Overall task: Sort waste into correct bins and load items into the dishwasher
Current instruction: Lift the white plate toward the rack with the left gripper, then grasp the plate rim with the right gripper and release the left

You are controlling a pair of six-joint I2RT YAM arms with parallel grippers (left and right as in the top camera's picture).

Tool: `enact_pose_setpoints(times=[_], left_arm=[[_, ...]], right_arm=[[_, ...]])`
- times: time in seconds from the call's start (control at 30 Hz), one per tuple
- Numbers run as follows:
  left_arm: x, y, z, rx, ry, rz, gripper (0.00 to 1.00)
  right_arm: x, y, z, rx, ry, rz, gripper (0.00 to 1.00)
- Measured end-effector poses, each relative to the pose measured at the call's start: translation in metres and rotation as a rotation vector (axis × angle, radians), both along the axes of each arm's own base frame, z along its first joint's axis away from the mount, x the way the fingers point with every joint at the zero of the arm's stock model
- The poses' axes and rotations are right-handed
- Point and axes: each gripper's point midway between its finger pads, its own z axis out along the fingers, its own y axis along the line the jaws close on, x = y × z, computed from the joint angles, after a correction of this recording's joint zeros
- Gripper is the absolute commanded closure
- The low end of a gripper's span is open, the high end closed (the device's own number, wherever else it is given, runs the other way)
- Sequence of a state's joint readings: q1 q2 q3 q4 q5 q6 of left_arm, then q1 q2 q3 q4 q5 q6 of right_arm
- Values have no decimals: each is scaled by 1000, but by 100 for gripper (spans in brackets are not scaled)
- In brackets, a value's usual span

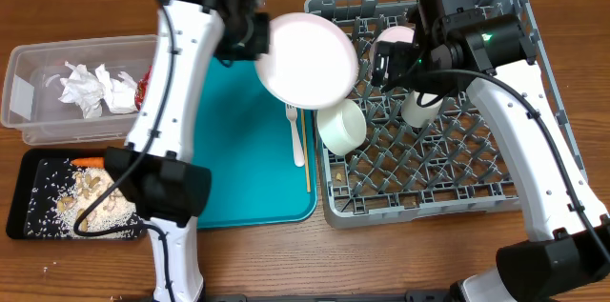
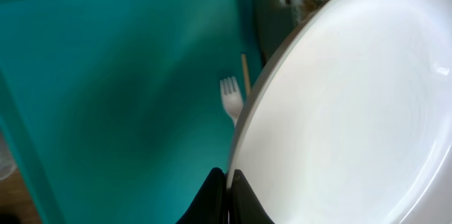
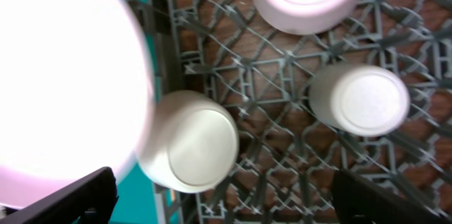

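Wooden table (image 1: pixel 76 7) under latticed rack (image 1: pixel 448 178), glossy round plate (image 1: pixel 305 59).

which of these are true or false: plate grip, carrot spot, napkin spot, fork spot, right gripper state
1. The left gripper is shut on the plate at its rim. True.
2. The carrot lies in the black tray. True.
3. The napkin balls are in the black tray. False: they are in the clear tub.
4. The fork lies in the clear tub. False: it lies on the teal tray, beside the wooden stick.
5. The right gripper is open and holds nothing. True.
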State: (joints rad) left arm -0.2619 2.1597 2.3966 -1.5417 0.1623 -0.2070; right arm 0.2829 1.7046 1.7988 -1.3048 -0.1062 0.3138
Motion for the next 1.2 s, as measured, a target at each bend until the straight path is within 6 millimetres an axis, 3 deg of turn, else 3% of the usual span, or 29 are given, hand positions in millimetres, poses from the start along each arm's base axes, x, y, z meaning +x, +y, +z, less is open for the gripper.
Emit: enact_pose_setpoints(times=[0.07,0.23,0.43,0.57,0.83,0.93,1.1,1.13,1.17,1.2], left_arm=[[-6,-17,0,-3,1,-40,96],[-19,-48,1,-41,14,-108,96],[-23,-57,3,-91,29,-125,96],[-25,-60,5,-113,35,-134,96],[-26,-64,6,-136,41,-144,96],[-26,-62,5,-125,39,-140,96],[-21,-56,6,-122,29,-125,96],[-20,-56,6,-123,27,-126,95],[-20,-57,6,-125,24,-126,86],[-19,-57,6,-127,20,-127,70]], right_arm=[[1,4,1,19,-5,8,1],[3,8,3,41,-15,17,18],[6,10,1,50,-20,20,19],[13,12,-9,52,-24,18,29],[18,13,-26,45,-10,21,63],[19,12,-27,38,-7,19,96],[24,7,-28,32,-19,9,96],[24,7,-28,29,-20,8,96],[25,6,-28,23,-26,5,96],[26,5,-27,18,-32,3,96]])
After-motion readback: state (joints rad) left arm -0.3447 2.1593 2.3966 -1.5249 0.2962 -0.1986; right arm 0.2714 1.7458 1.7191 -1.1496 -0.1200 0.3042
